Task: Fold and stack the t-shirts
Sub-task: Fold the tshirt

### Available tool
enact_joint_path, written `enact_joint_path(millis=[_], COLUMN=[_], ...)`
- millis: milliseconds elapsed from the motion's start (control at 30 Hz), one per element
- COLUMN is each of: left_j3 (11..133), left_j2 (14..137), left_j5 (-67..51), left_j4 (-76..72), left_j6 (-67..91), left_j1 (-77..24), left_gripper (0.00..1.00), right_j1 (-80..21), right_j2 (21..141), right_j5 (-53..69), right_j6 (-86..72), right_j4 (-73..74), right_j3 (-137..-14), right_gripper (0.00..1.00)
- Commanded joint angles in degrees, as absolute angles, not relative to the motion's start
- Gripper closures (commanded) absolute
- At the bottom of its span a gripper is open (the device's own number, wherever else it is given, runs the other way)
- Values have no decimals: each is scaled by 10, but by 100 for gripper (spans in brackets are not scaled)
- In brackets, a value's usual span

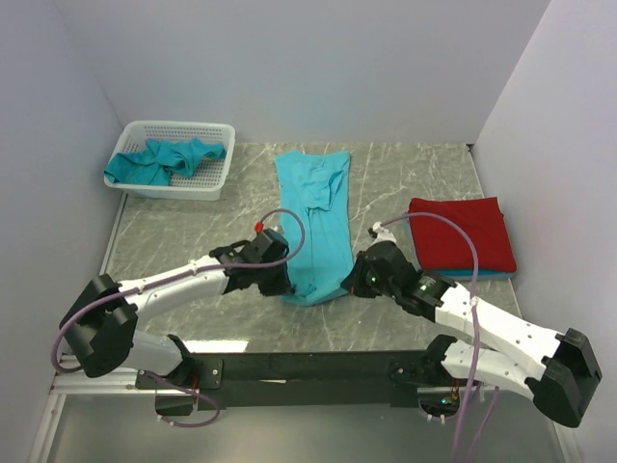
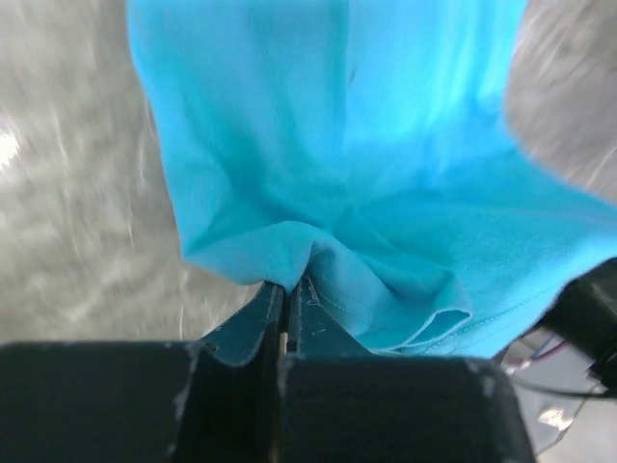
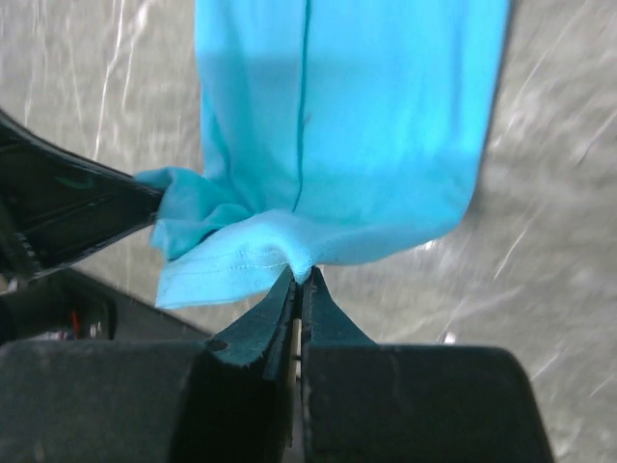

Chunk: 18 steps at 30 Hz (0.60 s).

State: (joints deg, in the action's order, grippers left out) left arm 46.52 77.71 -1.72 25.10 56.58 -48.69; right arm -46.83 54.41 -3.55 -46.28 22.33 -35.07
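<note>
Teal t-shirt lies as a long strip at centre of bench, running 12 to 6. Left hand and right hand each pinch a 6 o'clock hem corner. Risk: bites are thin, so an uneven lift could slip a corner and skew the fold.

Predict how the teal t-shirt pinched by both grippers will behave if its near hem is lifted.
Probably floppy: the teal t-shirt bunches into soft folds where the left gripper and right gripper pinch its hem. Likely light, being thin cloth lying flat. It would probably sag between the two grips.
</note>
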Motion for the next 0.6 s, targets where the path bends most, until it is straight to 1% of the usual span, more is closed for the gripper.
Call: enact_joint_path(millis=[0, 300, 567], left_j3=[522, 600, 656], left_j2=[792, 838, 883], left_j5=[-26, -11, -26], left_j4=[243, 242, 246], left_j6=[506, 470, 440], left_j1=[-455, -386, -358], left_gripper=[99, 99, 99], right_j1=[-446, -385, -360], right_j2=[569, 651, 722], right_j5=[-62, -55, -55], right_j6=[-413, -367, -324], right_j4=[190, 151, 156], right_j3=[-400, -470, -542], right_gripper=[100, 100, 100])
